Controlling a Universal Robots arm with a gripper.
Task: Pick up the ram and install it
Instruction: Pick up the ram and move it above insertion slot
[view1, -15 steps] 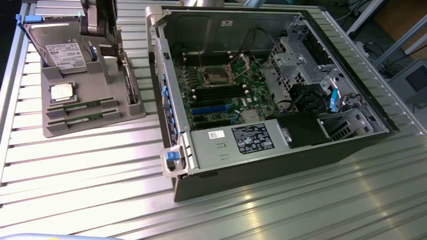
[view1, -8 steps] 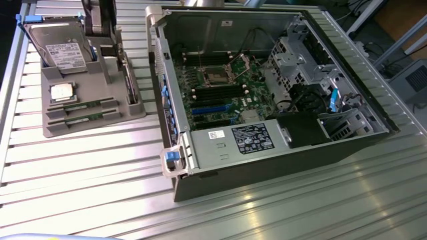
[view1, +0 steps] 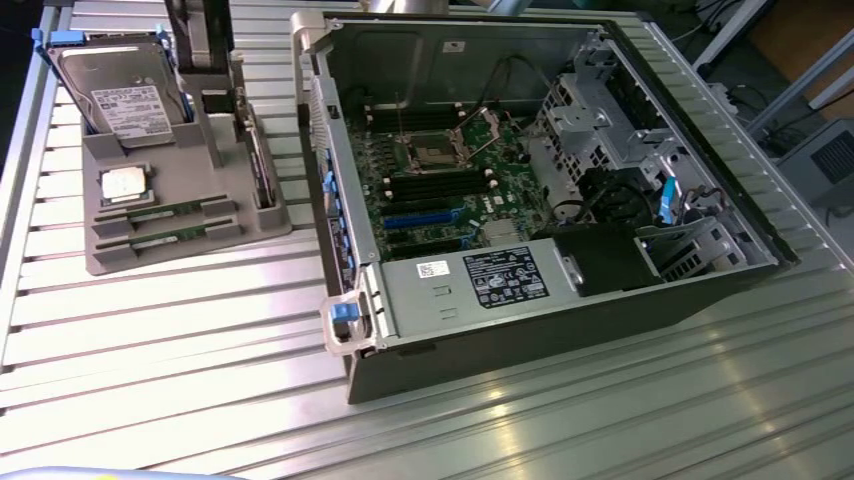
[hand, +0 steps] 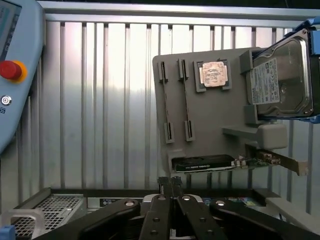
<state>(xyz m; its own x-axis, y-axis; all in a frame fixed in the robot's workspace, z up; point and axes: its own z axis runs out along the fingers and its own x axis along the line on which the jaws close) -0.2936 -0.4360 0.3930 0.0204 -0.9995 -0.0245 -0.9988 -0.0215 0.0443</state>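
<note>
text: none legible | hard drive (view1: 123, 95) label: unreadable | power supply (view1: 467, 288) label: unreadable

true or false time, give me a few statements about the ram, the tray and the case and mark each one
1. A ram stick and its twin lie in the tray. True.
2. The pincer holds a ram stick. False: it is shut on nothing; both sticks are in the tray.
3. The case has its side panel on. False: it lies open, with the motherboard showing.
4. The processor sits on the tray between the hard drive and the ram. True.
5. The hard drive lies inside the case. False: it stands propped in the tray.
</note>
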